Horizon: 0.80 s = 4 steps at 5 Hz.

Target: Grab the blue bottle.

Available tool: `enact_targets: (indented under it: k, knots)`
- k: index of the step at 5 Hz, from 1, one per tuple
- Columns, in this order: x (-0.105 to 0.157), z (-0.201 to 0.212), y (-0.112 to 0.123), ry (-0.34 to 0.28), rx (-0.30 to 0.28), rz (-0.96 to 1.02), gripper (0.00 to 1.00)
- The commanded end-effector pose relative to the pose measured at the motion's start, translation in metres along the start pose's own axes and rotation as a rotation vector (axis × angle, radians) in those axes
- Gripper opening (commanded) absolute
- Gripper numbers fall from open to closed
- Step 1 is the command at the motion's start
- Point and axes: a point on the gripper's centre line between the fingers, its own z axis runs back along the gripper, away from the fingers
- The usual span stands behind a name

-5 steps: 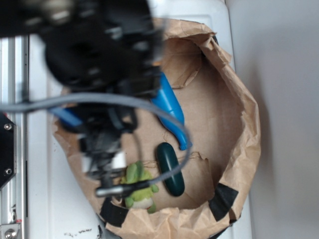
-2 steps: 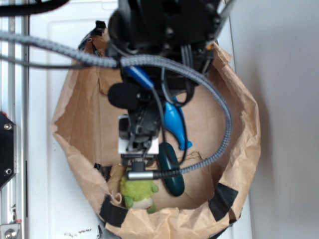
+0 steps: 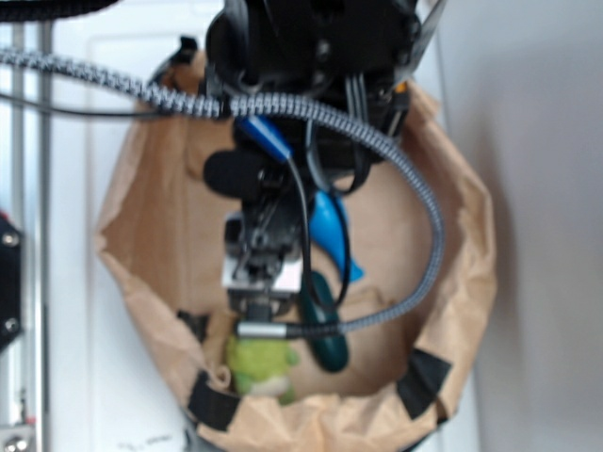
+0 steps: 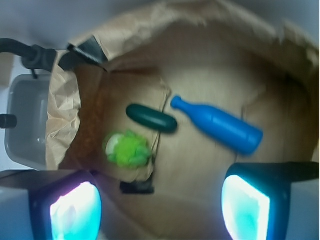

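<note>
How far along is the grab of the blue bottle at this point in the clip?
Done: the arm is positioned over the paper-lined bin. In hand: nothing; the gripper is open and empty, its glowing fingertips above the floor, and the blue bottle lies flat and untouched beside the dark green oblong object and the green plush toy. Left: lining up on the bottle, descending, closing, lifting.

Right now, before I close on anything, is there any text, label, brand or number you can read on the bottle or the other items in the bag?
None can be read in either view.
blue bottle: plain blue, no label showing.
dark green oblong object: no markings.
green plush toy: no tag visible.
paper bag: plain brown, only black tape.
The exterior view is too blurred to show fine print.
</note>
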Motion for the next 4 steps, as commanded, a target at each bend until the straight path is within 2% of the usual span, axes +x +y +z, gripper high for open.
enact_targets:
  k: [1,2,4]
  knots:
    - [0.017,-0.012,0.024,-0.089,0.023,-0.379,1.0]
    - [0.027,-0.038,0.031,0.026,0.024,-0.521,1.0]
    - [0.027,-0.038,0.031,0.026,0.024,-0.521,1.0]
